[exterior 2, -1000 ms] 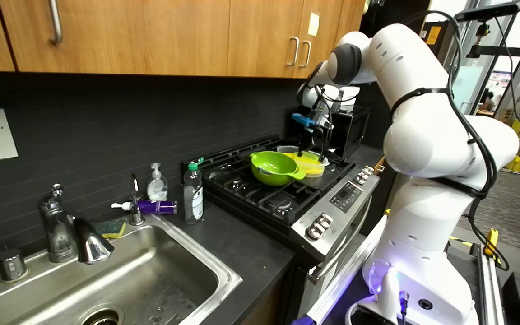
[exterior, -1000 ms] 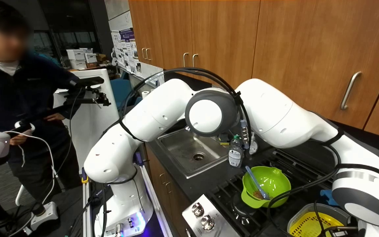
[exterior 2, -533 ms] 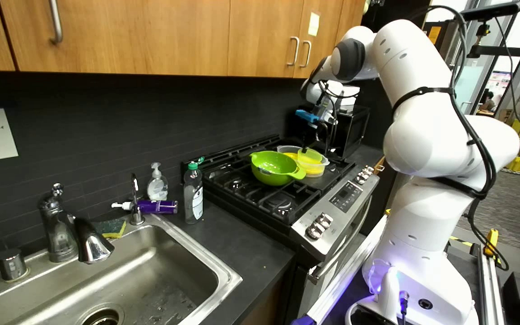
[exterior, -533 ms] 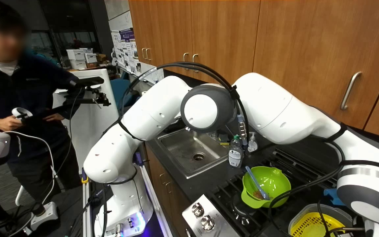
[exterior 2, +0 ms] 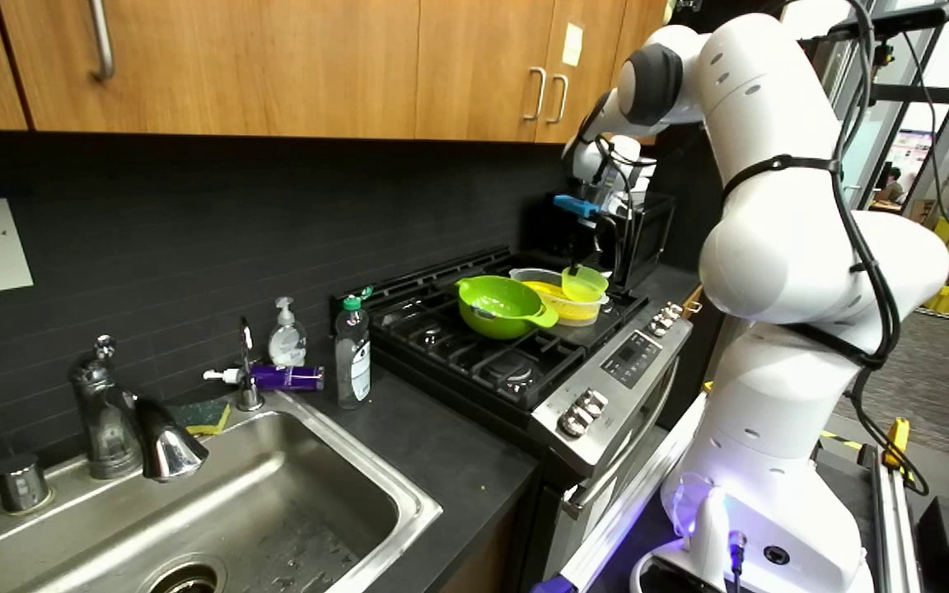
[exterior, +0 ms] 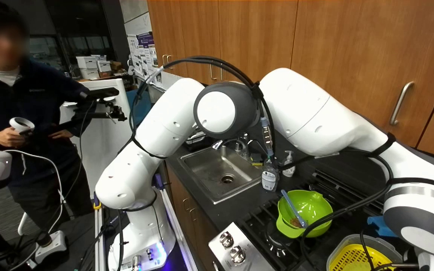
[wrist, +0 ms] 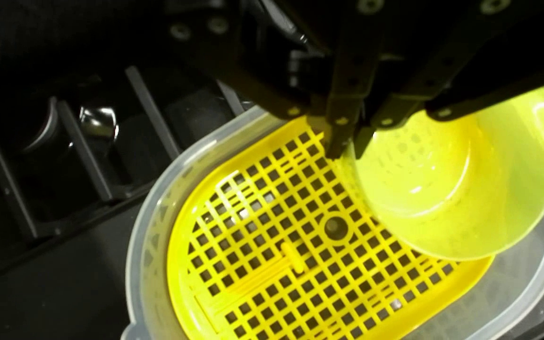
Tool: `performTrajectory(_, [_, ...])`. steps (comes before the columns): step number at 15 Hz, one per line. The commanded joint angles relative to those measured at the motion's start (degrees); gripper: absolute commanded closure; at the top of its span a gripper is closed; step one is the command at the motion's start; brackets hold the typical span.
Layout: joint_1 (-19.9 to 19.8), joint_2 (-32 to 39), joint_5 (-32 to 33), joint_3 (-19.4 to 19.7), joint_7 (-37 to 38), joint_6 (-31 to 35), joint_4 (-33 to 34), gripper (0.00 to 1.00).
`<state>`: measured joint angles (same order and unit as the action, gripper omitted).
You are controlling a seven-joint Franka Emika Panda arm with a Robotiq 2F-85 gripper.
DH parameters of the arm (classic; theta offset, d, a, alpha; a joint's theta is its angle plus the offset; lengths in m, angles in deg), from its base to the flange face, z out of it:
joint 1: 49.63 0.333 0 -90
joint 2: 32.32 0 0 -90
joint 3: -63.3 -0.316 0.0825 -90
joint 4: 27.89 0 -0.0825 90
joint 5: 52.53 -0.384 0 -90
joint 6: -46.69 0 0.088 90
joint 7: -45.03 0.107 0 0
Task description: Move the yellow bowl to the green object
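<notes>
Presently, gripper (wrist: 346, 152): clenched on the edge of the yellow bowl (wrist: 461, 189); one finger lies outside the rim, the other inside it.
Yellow bowl: hanging from the fingertips; lime yellow-green and see-through, its mouth turned toward the wrist camera; in the wrist view it covers part of the yellow strainer (wrist: 293, 257) and part of the rim of the clear tub (wrist: 151, 250); whether it touches either cannot be told.
Clear tub: oval, set on the stove (exterior 2: 623, 362); the yellow strainer sits inside it.
Green bowl (exterior 2: 501, 306): on the stove, near the clear tub; apart from the yellow bowl, with some of the strainer showing between them in an exterior view.
Blue utensil (exterior: 294, 209): in the green bowl, its handle leaning over the rim; something brown (exterior: 295, 223) lies beside its head.
Arm (exterior 2: 804, 263): white, reaching over the stove.
Soap bottle (exterior 2: 352, 354): upright on the counter, between stove and sink (exterior 2: 415, 498) in both exterior views.
Person (exterior: 17, 86): standing at the edge of an exterior view; a white controller (exterior: 22, 124) in hand; face blurred.
</notes>
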<state>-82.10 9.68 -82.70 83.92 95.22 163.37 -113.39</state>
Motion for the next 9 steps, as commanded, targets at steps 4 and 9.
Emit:
performTrajectory(4, [-0.3,-7.3,1.1,-0.2,-2.7,-0.1,-7.4,0.99])
performTrajectory(9, [-0.2,-12.3,0.2,-0.1,-6.1,1.3,-12.9,0.99])
